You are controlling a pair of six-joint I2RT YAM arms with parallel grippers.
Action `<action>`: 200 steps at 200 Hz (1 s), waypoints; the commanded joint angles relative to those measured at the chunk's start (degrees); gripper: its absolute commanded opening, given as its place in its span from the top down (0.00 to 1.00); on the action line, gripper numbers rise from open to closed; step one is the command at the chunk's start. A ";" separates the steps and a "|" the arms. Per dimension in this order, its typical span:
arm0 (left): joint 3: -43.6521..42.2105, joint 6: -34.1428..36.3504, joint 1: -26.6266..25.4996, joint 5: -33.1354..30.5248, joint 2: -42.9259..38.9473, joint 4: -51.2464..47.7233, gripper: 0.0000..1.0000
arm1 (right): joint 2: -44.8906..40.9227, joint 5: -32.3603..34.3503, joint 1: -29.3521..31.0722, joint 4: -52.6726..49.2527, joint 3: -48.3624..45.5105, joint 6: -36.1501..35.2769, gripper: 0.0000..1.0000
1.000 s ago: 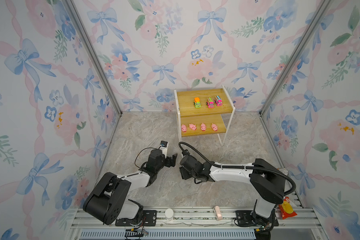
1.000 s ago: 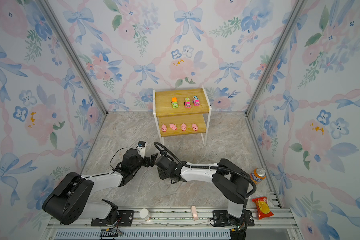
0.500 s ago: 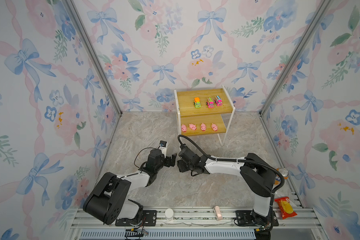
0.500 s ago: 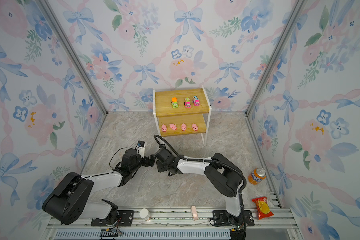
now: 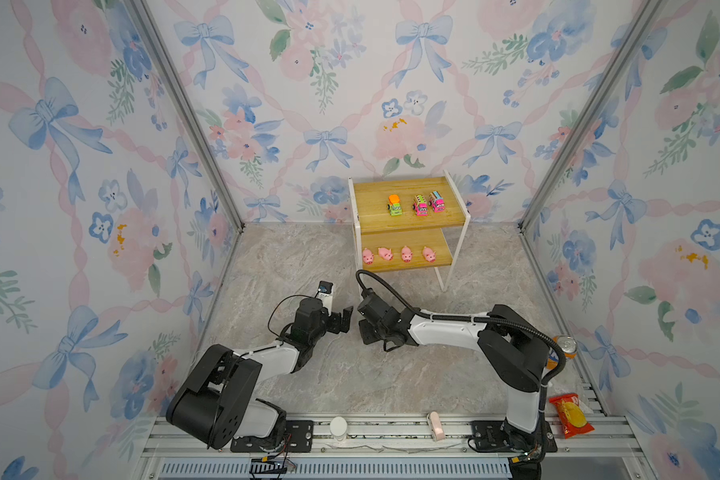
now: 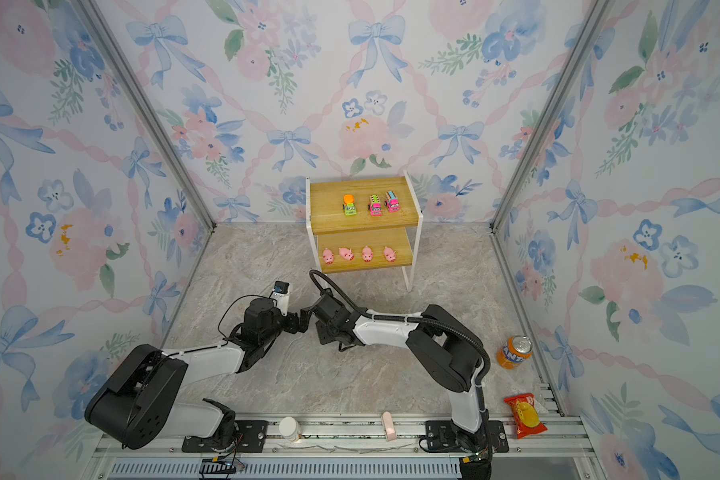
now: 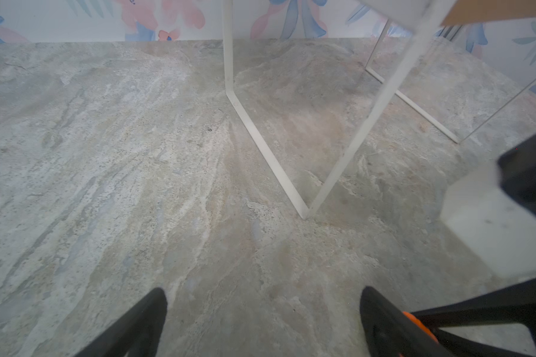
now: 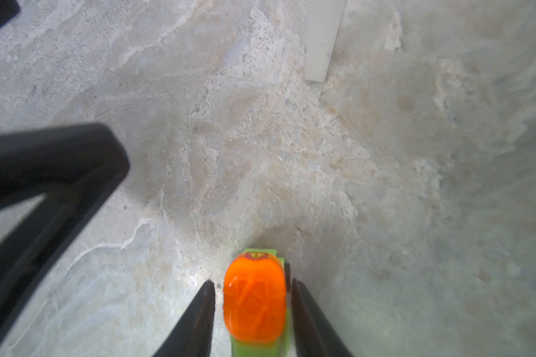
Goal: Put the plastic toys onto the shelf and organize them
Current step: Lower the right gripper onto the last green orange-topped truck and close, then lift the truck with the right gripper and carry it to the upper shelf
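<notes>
Your right gripper [image 8: 251,282] has its fingers close on both sides of the green truck [image 8: 254,303]; actual grip you cannot tell. Both top views hide that truck. Your left gripper [image 7: 263,296] gapes empty, facing the shelf [image 7: 228,46].

Item: right gripper [image 8: 252,282], shifted slightly toward the tabletop's far edge, nearer the left gripper [image 5: 345,321]. Jaws drawn narrower, now close on either side of green truck [image 8: 254,303].
</notes>
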 commanded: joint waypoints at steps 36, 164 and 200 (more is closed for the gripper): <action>-0.29 -0.65 0.57 0.98 0.30 -0.50 0.02 | 0.82 0.12 -0.45 -2.52 0.77 -0.35 0.70; -0.19 -0.70 0.56 1.59 0.63 -0.53 0.02 | -10.39 -3.28 -0.31 -20.97 12.17 -8.62 0.82; -0.11 -0.73 0.66 1.70 0.55 -0.50 0.02 | -14.13 -3.30 -1.49 -32.62 25.52 -14.14 0.82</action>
